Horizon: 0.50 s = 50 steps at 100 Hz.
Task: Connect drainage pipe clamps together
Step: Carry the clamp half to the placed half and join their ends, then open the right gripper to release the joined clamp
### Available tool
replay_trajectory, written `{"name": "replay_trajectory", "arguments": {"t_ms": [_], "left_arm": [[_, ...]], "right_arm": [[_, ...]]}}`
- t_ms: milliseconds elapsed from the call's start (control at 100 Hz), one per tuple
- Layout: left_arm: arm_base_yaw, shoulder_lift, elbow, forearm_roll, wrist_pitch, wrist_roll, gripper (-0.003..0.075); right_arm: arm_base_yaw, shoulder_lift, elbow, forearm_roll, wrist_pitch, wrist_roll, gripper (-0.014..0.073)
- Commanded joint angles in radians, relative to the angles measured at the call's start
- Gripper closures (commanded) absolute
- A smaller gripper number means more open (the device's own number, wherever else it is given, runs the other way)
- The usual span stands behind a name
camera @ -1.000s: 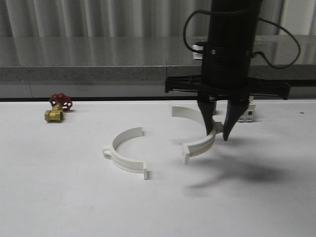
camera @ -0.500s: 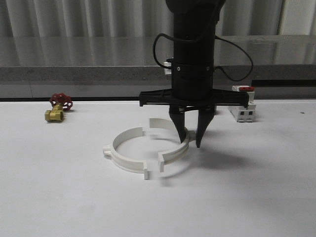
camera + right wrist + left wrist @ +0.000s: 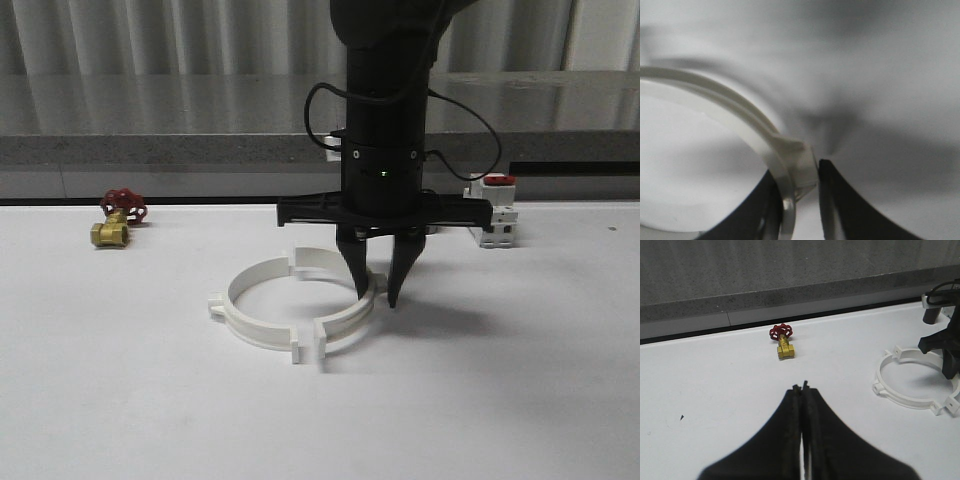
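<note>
Front view: the right gripper (image 3: 378, 290) points straight down at the white table (image 3: 520, 400), its two dark fingers narrowly parted and clamped on the wall of the right half-clamp (image 3: 345, 300), one finger inside the arc and one outside. This white semicircular clamp curves away from the fingers toward the robot's left, where it meets the left half-clamp (image 3: 250, 325). At the near joint the end flanges of the two halves stand just beside each other; whether they touch cannot be told. At the far joint the ends also lie close. Together the halves outline one wide ring. A small side tab projects from the left half, on the side away from the gripper.

Well to the left of the gripper, near the table's far edge, lies a brass valve with a red handwheel (image 3: 118, 220). Just behind and to the right of the gripper stands a white breaker with a red switch (image 3: 492, 222).

Right wrist view: the fingers (image 3: 835, 200) grip the clamp at its side tab (image 3: 797, 162), a detail also visible in the front view; the band is blurred.

Left wrist view: the left gripper (image 3: 803, 390) hovers over bare table with its fingertips pressed together, holding nothing. The valve (image 3: 783, 342) lies beyond it and the ring (image 3: 915, 387) off to one side.
</note>
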Motion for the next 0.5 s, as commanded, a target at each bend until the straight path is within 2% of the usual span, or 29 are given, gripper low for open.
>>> {"name": "replay_trajectory", "arguments": {"t_ms": [0, 320, 390, 490], "left_arm": [[0.003, 0.007, -0.027, -0.013, -0.073, -0.002, 0.0740], [0.003, 0.007, -0.027, -0.013, -0.073, -0.002, 0.0740], [0.003, 0.007, -0.027, -0.013, -0.073, -0.002, 0.0740], [0.003, 0.007, -0.027, -0.013, -0.073, -0.002, 0.0740]], "right_arm": [[0.003, -0.042, -0.035, 0.010, -0.008, -0.008, 0.0410], [0.003, -0.022, -0.055, 0.015, -0.016, 0.022, 0.0394], [0.003, -0.022, -0.055, 0.015, -0.022, 0.022, 0.0327], [0.003, -0.022, -0.055, 0.015, -0.045, 0.022, 0.0162]]}}
